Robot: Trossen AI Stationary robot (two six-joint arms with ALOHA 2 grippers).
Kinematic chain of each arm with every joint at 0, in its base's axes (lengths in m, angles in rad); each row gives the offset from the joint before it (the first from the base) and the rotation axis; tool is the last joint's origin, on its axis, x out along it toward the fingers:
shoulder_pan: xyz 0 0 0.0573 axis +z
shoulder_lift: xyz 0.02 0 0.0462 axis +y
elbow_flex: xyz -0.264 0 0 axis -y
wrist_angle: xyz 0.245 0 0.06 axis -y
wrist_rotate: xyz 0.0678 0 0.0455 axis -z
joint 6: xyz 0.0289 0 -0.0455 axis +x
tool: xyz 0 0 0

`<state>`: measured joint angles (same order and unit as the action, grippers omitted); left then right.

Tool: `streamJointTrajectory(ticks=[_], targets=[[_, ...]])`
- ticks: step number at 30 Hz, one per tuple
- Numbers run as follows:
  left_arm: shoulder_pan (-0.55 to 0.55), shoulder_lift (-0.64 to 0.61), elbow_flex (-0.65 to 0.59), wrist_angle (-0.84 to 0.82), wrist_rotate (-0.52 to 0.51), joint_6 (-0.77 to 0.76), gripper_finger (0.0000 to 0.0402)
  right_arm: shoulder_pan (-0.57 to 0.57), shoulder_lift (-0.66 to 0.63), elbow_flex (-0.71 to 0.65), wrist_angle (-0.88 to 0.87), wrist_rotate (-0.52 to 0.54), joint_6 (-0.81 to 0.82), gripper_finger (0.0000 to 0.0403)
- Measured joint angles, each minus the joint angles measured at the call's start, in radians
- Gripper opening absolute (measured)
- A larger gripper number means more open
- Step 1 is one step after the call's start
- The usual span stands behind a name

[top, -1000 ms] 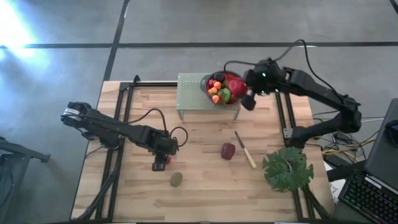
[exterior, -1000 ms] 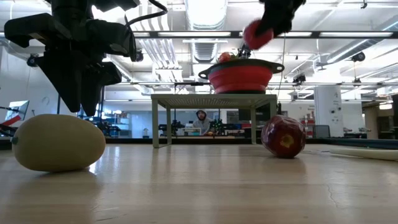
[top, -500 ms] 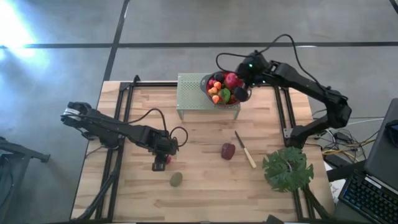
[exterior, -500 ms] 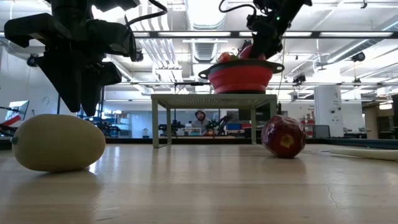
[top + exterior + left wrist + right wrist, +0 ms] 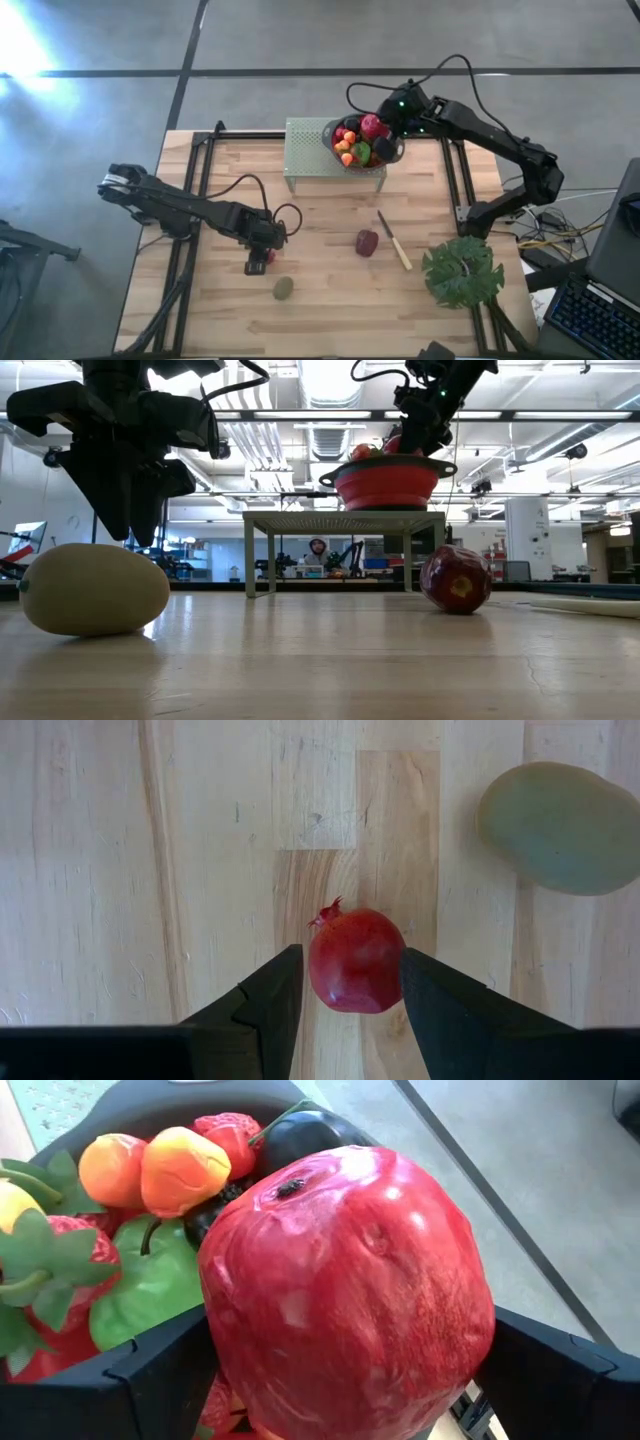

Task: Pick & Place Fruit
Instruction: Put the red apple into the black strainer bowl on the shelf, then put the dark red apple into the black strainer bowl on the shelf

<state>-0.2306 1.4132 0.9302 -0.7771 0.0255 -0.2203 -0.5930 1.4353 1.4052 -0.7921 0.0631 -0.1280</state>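
The red bowl [image 5: 362, 146] stands on a pale perforated stand [image 5: 310, 150] at the far side of the wooden table [image 5: 330, 290], and it is full of toy fruit: a red apple [image 5: 345, 1295] on top at the right gripper, a green apple [image 5: 150, 1290], two orange pieces [image 5: 155, 1168], strawberries [image 5: 50, 1275] and a dark fruit [image 5: 310, 1135]. The right gripper [image 5: 392, 135] is over the bowl with a finger on each side of the red apple; in the right wrist view the fingers [image 5: 150, 1370] seem to touch it on both sides, but I cannot tell if they grip it or have let it go. In the low view the bowl's red side and the tops of a few fruits show. On the table, the left gripper [image 5: 262, 258] has its fingers [image 5: 265, 1000] around a small red pomegranate [image 5: 355, 960], very close on each side; contact is not clear, so I cannot tell if it is grasped. Just beside it lies a pale green-brown kiwi [image 5: 284, 288]. A dark maroon fruit [image 5: 367, 243] lies near the middle, beside a slim knife [image 5: 394, 241], and a big green leaf [image 5: 462, 272] lies at the right edge. Beyond the table, a person [image 5: 318, 552] shows through the gap under the stand.
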Motion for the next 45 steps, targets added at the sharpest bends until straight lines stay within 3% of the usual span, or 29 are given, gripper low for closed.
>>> streamJointTrajectory(ticks=[13,18,31,39,45], targets=[[0.000,0.000,0.000,0.000,0.000,0.000,0.0172,-0.029,0.001,-0.001,0.014,-0.016,0.012,0.0382],[0.000,0.000,0.000,0.000,0.000,0.000,0.0172,-0.081,-0.001,-0.006,0.014,-0.165,-0.028,0.0382],[0.000,0.000,0.000,0.000,0.000,0.000,0.0172,-0.100,0.006,-0.018,0.015,-0.282,-0.063,0.0400],[0.000,0.000,0.000,0.000,0.000,0.000,0.0172,-0.090,-0.025,-0.013,0.056,-0.109,-0.139,0.0400],[0.000,0.000,0.000,0.000,0.000,0.000,0.0172,-0.079,-0.091,-0.006,0.074,-0.117,-0.149,0.0400]])
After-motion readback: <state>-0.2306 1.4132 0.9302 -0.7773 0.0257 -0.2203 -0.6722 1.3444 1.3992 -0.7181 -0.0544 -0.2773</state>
